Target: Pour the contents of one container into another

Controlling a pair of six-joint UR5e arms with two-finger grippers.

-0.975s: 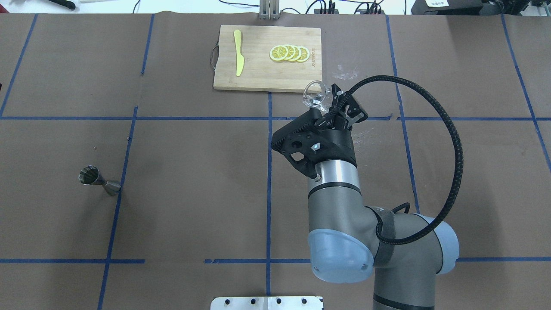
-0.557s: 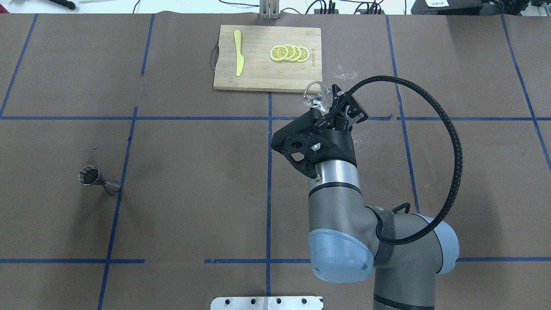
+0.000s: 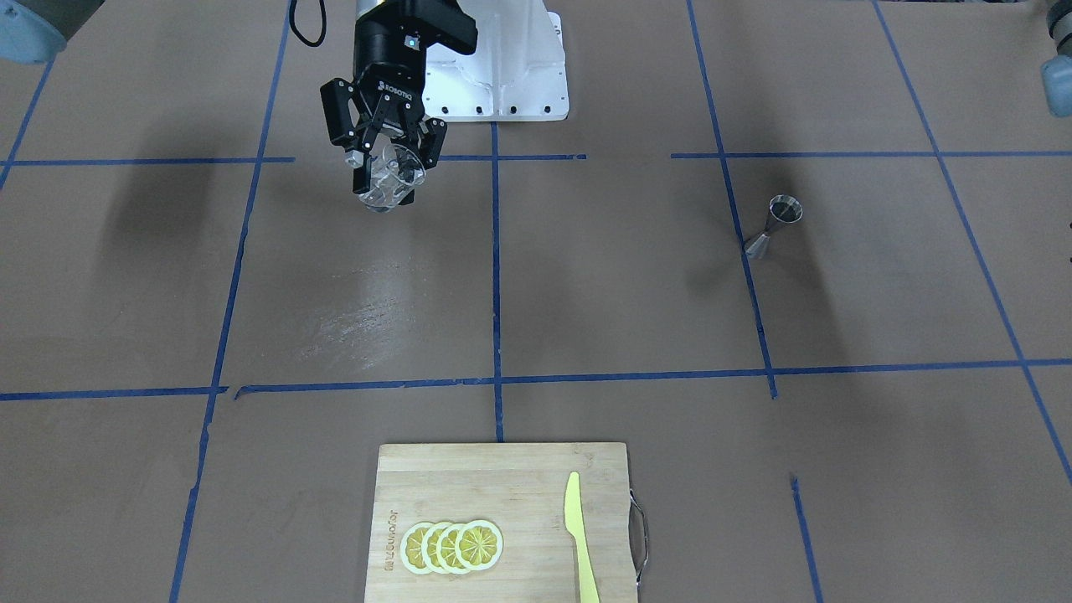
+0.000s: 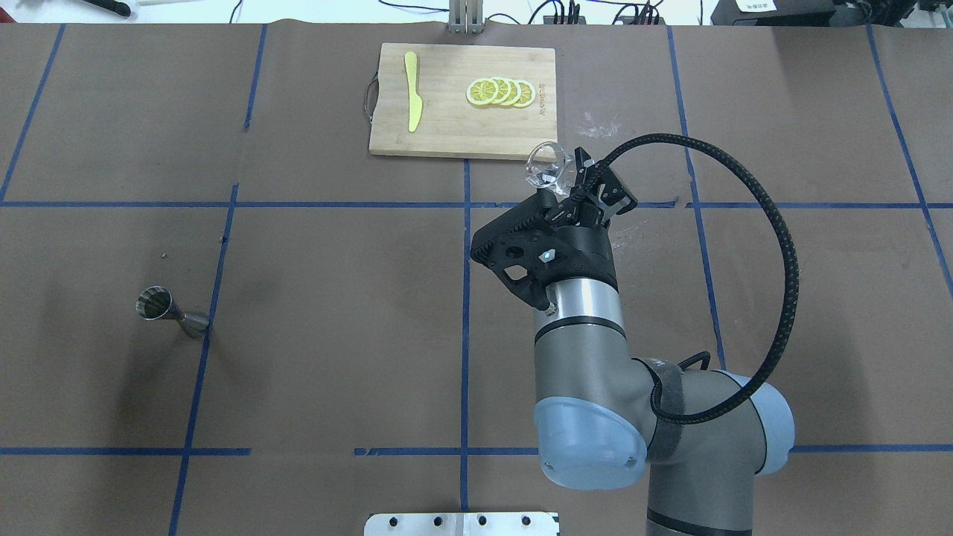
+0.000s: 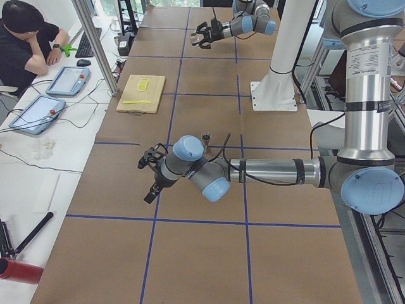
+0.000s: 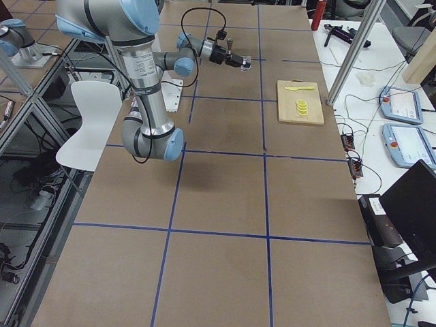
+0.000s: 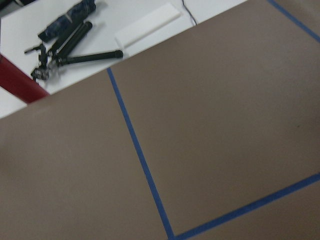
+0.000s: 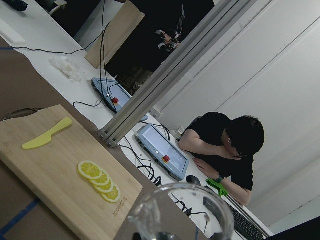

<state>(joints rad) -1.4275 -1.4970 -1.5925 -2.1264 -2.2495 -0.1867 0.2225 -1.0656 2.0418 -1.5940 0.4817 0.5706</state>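
Note:
My right gripper (image 4: 567, 181) (image 3: 389, 167) is shut on the small clear glass cup (image 4: 549, 164) (image 3: 389, 182) and holds it off the table, just short of the cutting board's near edge. The cup's rim (image 8: 181, 210) fills the bottom of the right wrist view. The steel hourglass jigger (image 4: 171, 313) (image 3: 775, 224) stands upright far off on the left half of the table, by a blue tape line. My left gripper (image 5: 147, 159) shows only in the exterior left view, hovering near the jigger (image 5: 205, 137); it is open.
A bamboo cutting board (image 4: 447, 126) (image 3: 519, 469) at the far edge carries lemon slices (image 4: 499, 91) and a yellow knife (image 4: 412, 91). A seated person (image 5: 25, 38) and tablets are at the desk beyond the table. The robot's base plate (image 3: 519, 84) lies at the near edge.
The right wrist has shifted very slightly with the cup; its cable has swayed a little. The jigger and the board have not moved.

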